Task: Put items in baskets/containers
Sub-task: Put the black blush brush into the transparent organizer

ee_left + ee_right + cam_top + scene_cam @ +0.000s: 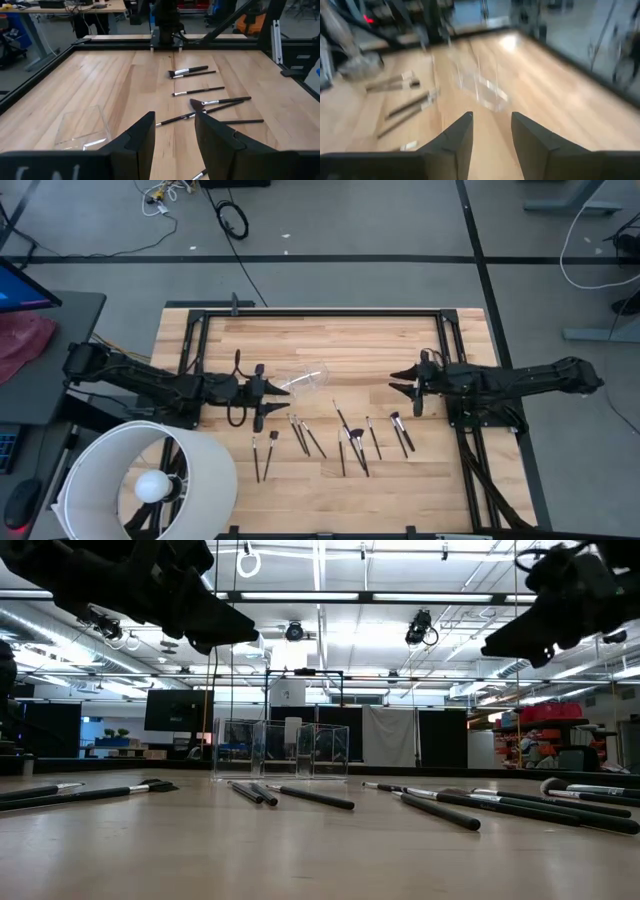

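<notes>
Makeup brushes (352, 442) lie scattered on the bench (400, 480), none in the clear cup (308, 377) (standing upright). Left tool (272, 396) and right tool (400, 384) hover released, grasping nothing.

You are working in a robotics lab or test hall, not a home. The wooden bench (320, 480) sits inside a black metal frame (320, 310) bolted around its edges, with both arms mounted on that frame. Around it the grey floor (380, 220) is marked with dark lines, and loose cables (232, 220) trail across it. Level across the bench you see a large open hall with long strip lights (300, 597) on the ceiling, cameras (419, 628) hung from an overhead rail, a dark screen (178, 710) and red shelving (540, 725) at the far wall. A white lamp shade (145, 480) with a bulb stands at the bench's near corner.
</notes>
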Robot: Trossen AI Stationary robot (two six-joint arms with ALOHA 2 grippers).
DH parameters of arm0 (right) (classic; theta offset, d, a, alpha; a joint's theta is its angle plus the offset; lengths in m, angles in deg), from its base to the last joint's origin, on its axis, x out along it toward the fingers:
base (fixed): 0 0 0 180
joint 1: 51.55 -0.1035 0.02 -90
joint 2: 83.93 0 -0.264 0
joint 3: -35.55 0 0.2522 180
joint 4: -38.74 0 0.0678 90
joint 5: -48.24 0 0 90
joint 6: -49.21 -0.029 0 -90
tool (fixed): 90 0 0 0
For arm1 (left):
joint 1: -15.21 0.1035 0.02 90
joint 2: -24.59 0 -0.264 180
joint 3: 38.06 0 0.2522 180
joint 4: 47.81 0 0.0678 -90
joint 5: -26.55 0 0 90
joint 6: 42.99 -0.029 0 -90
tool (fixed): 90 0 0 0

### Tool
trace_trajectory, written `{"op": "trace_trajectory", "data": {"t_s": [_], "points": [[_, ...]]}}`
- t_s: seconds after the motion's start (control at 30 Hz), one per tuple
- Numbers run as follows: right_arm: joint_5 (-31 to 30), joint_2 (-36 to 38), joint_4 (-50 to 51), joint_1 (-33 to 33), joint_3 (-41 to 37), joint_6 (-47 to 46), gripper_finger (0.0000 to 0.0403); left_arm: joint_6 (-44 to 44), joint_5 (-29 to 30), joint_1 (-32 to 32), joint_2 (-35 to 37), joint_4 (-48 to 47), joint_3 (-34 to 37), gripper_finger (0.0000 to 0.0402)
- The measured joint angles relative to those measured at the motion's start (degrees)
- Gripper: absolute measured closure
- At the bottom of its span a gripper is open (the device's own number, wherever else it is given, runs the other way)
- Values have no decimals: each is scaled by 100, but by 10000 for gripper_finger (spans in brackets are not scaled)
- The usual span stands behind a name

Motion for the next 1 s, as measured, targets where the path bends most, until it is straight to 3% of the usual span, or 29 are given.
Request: {"op": "trace_trajectory", "data": {"t_s": [0.1, 0.27, 0.37, 0.47, 0.8, 1.0], "points": [[127, -466, 920, -98, 423, -646, 266, 39, -1, 0, 0, -2, 0, 259], [1394, -1078, 2307, -328, 691, -2280, 266, 42, -1, 0, 0, -2, 0, 259], [1597, -1355, 2826, -541, 607, -3145, 266, 42, -1, 0, -9, 3, 0, 259], [1373, -1618, 3050, -763, 426, -3488, 266, 42, -1, 0, -24, -6, 2, 259], [354, -2339, 2122, -1227, 176, -3577, 266, 38, -1, 2, -24, 0, 2, 259], [339, -2730, 1943, -1520, 176, -3760, 266, 37, -1, 2, -24, 0, 2, 259]]}}
